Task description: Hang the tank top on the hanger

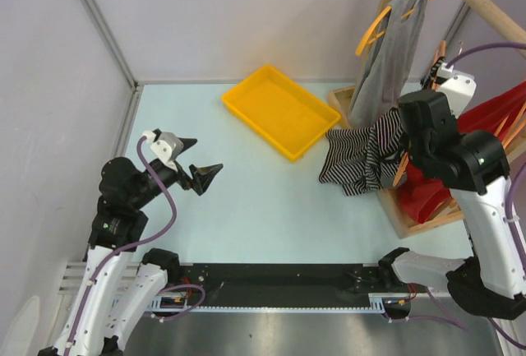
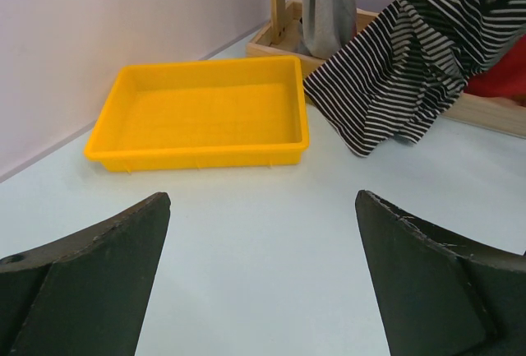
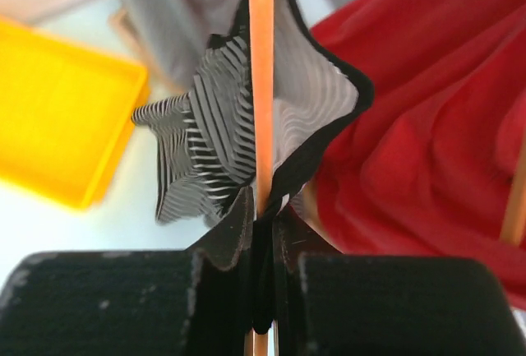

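— Where is the tank top (image 1: 366,159)?
— At the right of the bench (image 1: 271,208), just beside the right corner of the yellow tray (image 1: 279,109). Its lower folds lie on the bench and over the edge of the wooden rack base (image 1: 415,216). The upper part is raised beside the right arm (image 1: 448,142), in front of a grey garment (image 1: 386,60) and a red cloth (image 1: 493,109).
— And the right tool (image 3: 261,208)?
— Pressed together on the thin orange bar of the hanger (image 3: 261,60). From the wrist, striped fabric bunches on both sides of that bar, with its dark edge curving off to the right.
— Is a strap over the hanger?
— I cannot tell.
— The left tool (image 1: 205,154)?
— Spread wide and holding nothing. It hangs above the bench's left side, well apart from the tank top, and points toward the tray.
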